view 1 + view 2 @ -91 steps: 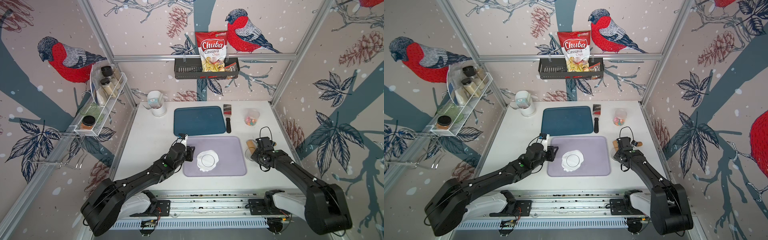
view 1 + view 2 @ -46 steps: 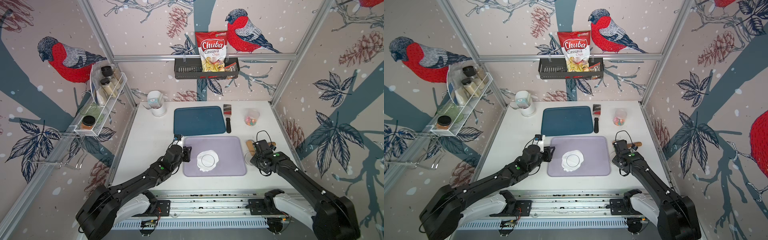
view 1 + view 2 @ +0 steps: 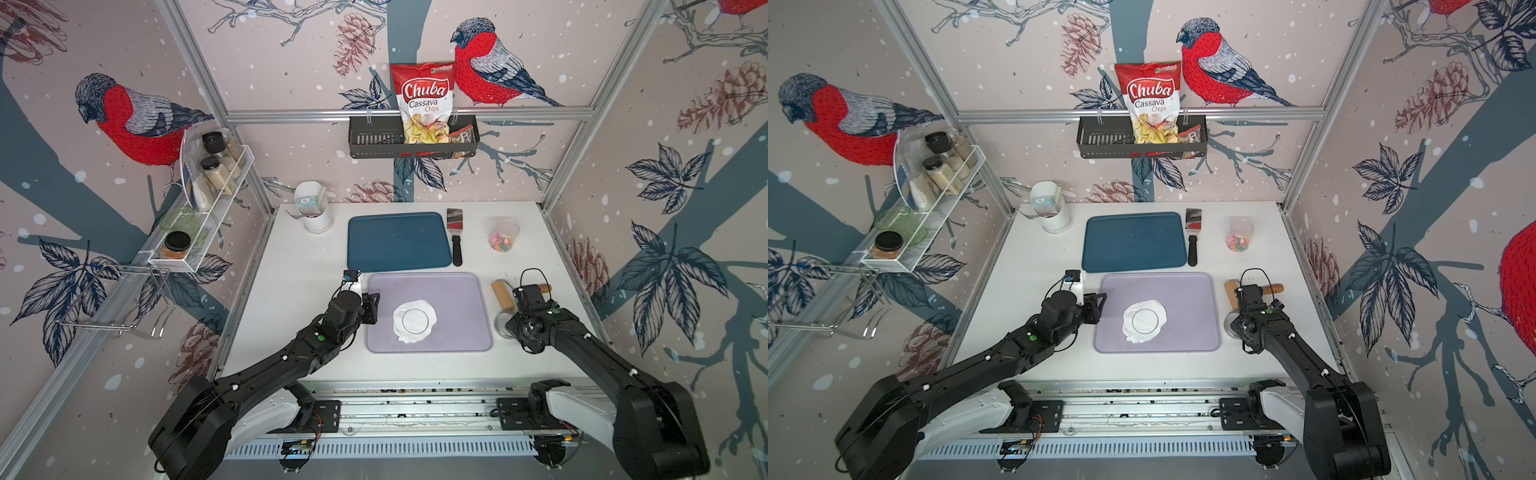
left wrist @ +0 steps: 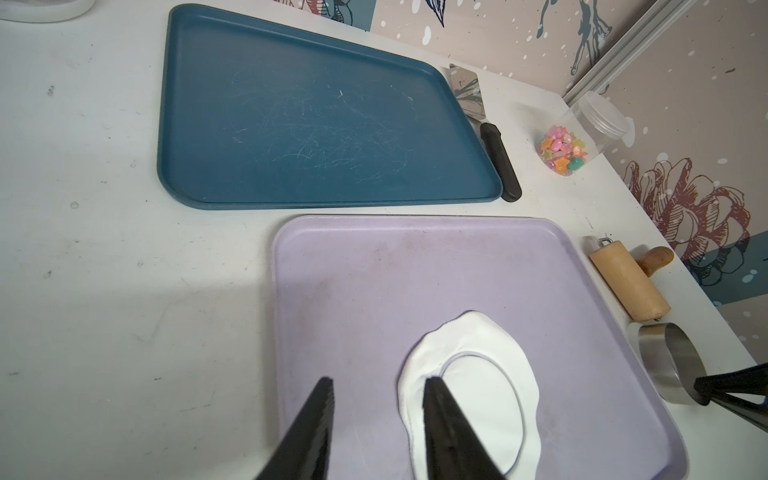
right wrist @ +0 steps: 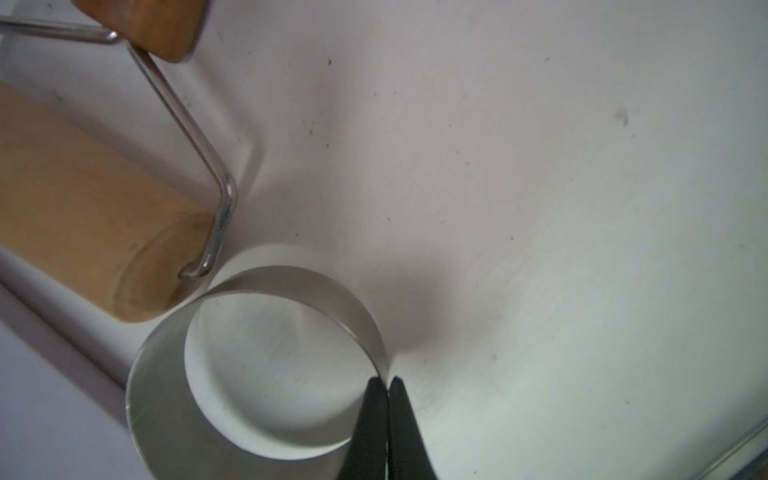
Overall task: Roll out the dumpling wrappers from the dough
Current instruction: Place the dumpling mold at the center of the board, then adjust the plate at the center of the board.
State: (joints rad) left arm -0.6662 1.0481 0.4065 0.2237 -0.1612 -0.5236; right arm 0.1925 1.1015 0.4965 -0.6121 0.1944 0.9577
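The right gripper (image 5: 386, 380), pinching the ring (image 5: 299, 280), has set it down on the table (image 3: 415, 365) right of the tray (image 3: 457, 299), so the cut wrapper (image 3: 414, 320) now waits inside the dough (image 3: 430, 311) for the empty, half-spread left gripper (image 4: 380, 384) beside it.

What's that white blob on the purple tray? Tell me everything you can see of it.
It is the dough, a matte white, putty-like sheet pressed thin and flat, with a wavy, irregular outline. A clean circular line is cut into its middle, marking off a round dumpling wrapper that sits in place with ragged dough all round it. It lies flat on the lilac tray, near the tray's middle. The left gripper hangs open at its edge; no fingertip touches it.
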